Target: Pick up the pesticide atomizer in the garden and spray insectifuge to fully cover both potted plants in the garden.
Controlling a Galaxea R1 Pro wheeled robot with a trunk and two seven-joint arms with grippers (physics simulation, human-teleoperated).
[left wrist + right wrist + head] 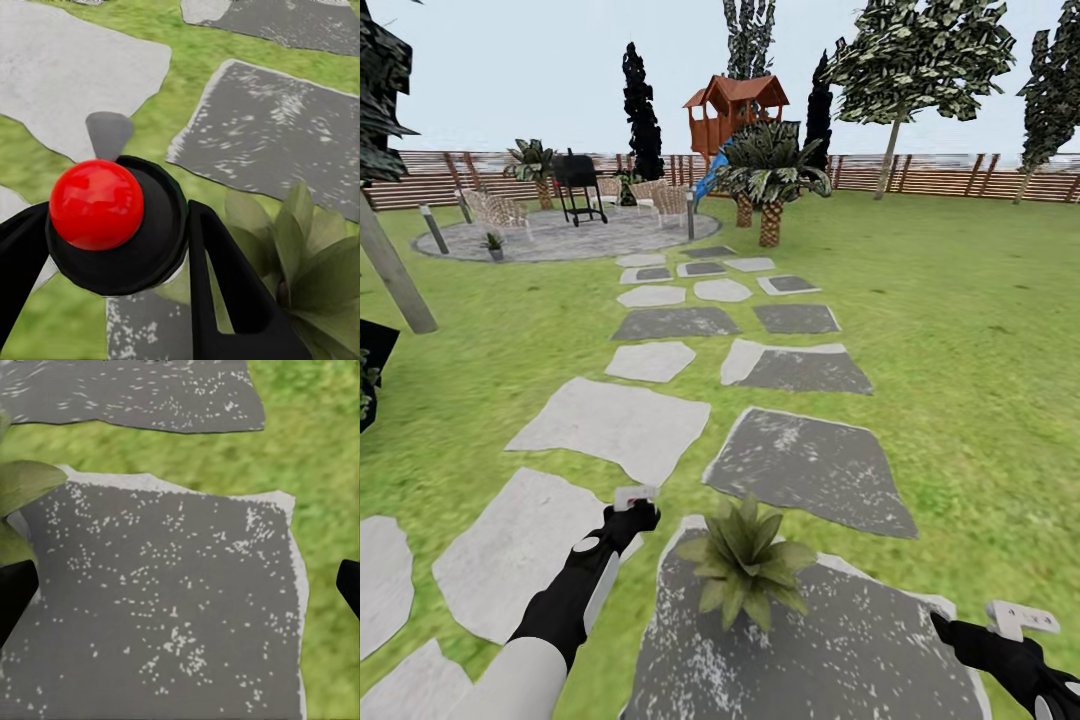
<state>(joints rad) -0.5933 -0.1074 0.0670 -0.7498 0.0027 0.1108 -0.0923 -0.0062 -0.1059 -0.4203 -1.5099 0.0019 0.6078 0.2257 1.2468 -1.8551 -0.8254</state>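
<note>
One end effector gripping atomizer (left)

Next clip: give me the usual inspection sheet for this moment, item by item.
Surface: green lawn with grey stone slabs.
Job's things: pesticide atomizer, red top showing, in the left gripper; near potted plant on a slab; far potted plant on the round patio.
Clutter: nothing seen.
Grippers: left shut on the atomizer; right gripper open, empty.
Cables: nothing seen.
Surroundings: wooden fence, grill, playhouse, palms, trees.
</note>
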